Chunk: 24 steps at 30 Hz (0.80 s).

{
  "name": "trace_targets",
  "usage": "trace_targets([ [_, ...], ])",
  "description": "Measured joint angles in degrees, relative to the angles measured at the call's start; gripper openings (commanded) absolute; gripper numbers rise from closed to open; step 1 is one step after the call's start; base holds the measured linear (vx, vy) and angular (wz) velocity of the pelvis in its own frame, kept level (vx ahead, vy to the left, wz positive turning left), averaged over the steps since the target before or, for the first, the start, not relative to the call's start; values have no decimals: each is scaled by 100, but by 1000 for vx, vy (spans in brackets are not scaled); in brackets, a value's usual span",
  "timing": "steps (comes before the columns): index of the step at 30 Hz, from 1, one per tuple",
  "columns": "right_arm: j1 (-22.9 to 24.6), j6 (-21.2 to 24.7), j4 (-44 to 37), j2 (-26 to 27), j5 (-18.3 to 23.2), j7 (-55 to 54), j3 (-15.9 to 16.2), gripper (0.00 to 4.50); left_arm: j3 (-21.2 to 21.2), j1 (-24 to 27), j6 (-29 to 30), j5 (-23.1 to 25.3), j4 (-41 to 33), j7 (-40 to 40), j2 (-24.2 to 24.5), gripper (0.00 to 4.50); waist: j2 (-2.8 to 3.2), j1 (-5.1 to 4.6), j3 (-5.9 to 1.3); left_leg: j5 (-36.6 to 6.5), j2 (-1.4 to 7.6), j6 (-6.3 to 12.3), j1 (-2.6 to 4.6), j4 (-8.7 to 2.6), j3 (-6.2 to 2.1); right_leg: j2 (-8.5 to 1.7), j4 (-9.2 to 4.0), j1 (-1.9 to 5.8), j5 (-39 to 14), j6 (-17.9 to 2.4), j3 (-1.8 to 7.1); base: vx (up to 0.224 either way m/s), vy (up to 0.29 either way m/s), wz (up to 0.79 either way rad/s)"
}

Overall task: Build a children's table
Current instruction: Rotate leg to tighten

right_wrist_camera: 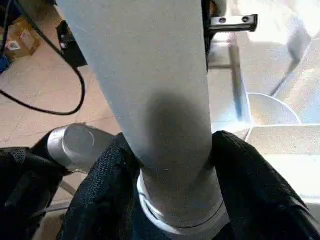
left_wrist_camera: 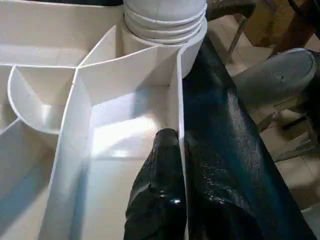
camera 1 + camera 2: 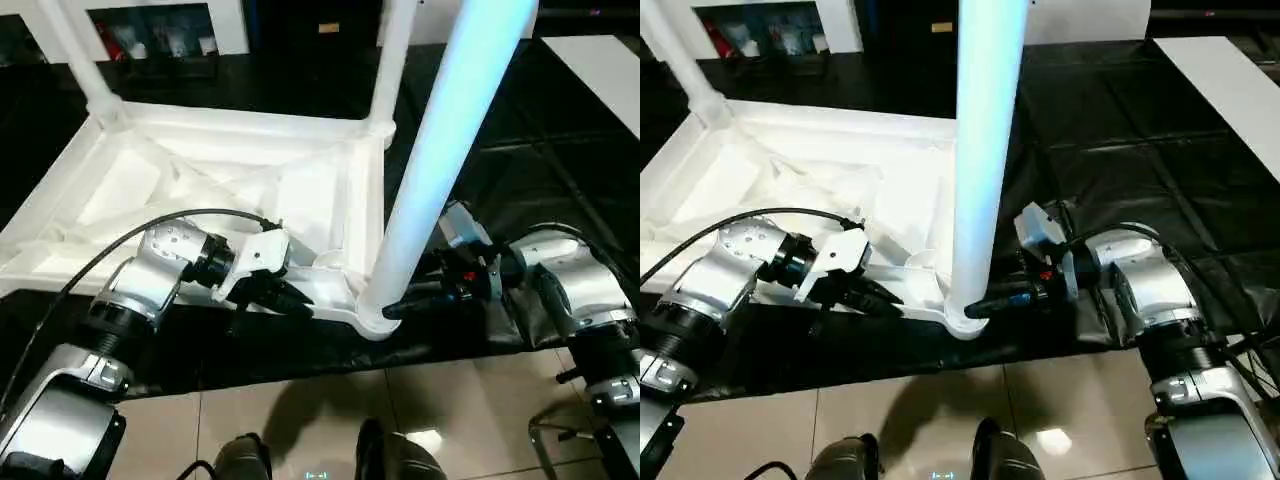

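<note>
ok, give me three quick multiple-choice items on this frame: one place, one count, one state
1. The upturned white plastic ribbed tabletop lies on:
A. black sheet
B. beige tiles
C. a cabinet

2. Long round white legs standing on it in the left eye view:
A. one
B. two
C. three

3. The right gripper has its jaws:
A. wide open over the tiles
B. closed around the near leg's base
C. holding a cable

Key: 1 A, black sheet shows all round its rim. 2 C, near leg, far right, far left. 3 B, the right wrist view shows a black finger against each side of that leg.
</note>
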Motion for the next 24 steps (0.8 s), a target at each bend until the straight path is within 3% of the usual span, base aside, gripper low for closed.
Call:
trace_targets([
  [8,1,78,-8,-100,151,-17,105,198,22,-12,16,-4,49,-11,-55,0,1,18,0,0,-1,0,-1,0,0,-1,-1,1,0,0,0,0,0,0],
  [12,288,514,-327,-36,167,-295,-236,198,45,-27,268,11,-19,202,-190,0,3,53,-1,0,-3,0,6,1,0,-3,-1,7,0,1,2,0,0,0],
  [18,1062,1074,-1197,109,368,-1678,-815,198,193,12,1006,130,-215,925,-477,0,4,-30,-1,0,-5,-4,44,-4,3,1,-5,38,-1,4,7,0,0,0],
  [20,1265,1118,-1418,257,364,-2135,-951,198,224,36,1152,152,-244,1100,-532,0,8,-101,-3,-8,-8,-16,62,-12,9,0,-14,52,-2,5,10,0,0,0],
  [24,1418,1167,-1744,710,30,-3065,-1162,198,370,29,1439,262,-259,1554,-683,0,9,-225,-6,-16,-13,-30,80,-18,8,1,-23,66,-2,7,3,0,0,0],
])
